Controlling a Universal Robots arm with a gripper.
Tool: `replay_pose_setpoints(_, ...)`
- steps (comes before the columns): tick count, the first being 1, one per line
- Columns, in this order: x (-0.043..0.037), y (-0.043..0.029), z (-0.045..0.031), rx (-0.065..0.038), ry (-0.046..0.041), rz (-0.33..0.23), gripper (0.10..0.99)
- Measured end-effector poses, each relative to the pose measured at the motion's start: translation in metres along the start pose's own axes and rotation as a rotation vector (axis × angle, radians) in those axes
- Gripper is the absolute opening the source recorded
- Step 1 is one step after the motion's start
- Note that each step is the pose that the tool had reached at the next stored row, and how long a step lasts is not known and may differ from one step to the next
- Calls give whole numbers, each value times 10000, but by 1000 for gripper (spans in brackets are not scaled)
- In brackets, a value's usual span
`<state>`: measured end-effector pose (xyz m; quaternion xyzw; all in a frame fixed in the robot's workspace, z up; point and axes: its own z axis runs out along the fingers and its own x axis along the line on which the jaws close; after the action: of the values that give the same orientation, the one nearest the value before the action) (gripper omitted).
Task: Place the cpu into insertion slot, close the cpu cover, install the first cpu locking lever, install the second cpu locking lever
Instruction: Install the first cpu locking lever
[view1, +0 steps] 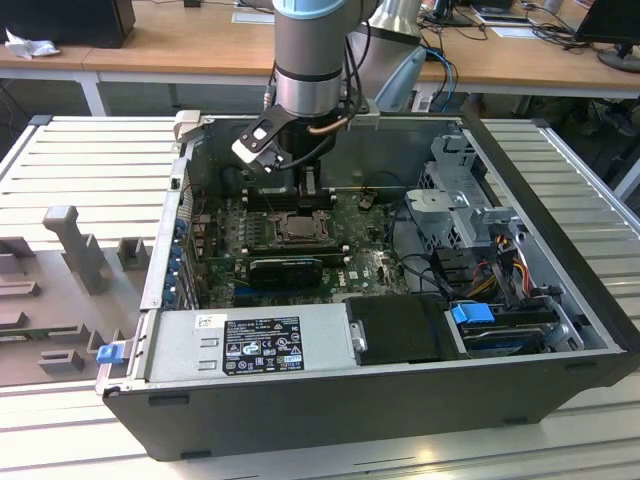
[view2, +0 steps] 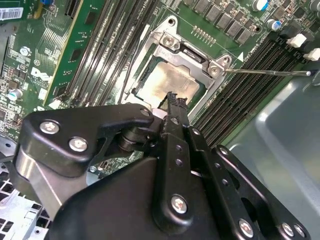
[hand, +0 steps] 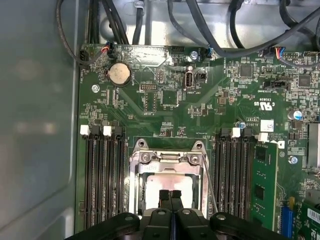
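The gripper (hand: 170, 196) has its two fingers pressed tip to tip with nothing between them. It hangs directly over the insertion slot (view1: 298, 228), inside the open computer case (view1: 400, 400). In both wrist views the cpu (view2: 170, 82) lies flat in the insertion slot, its pale top showing through the square opening of the cpu cover (view2: 161, 52), which lies down around it. The fingertips (view2: 172, 99) sit over the cpu's near edge; whether they touch it cannot be told. A thin metal locking lever (view2: 265, 72) runs out from one corner of the insertion slot, across the black memory slots (hand: 102, 185) flanking it on the green motherboard (hand: 170, 100).
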<state>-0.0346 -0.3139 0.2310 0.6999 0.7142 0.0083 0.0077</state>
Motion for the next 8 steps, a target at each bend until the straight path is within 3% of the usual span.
replay_pose_setpoints(8, 0, 0, -73, 0, 0, 0, 106)
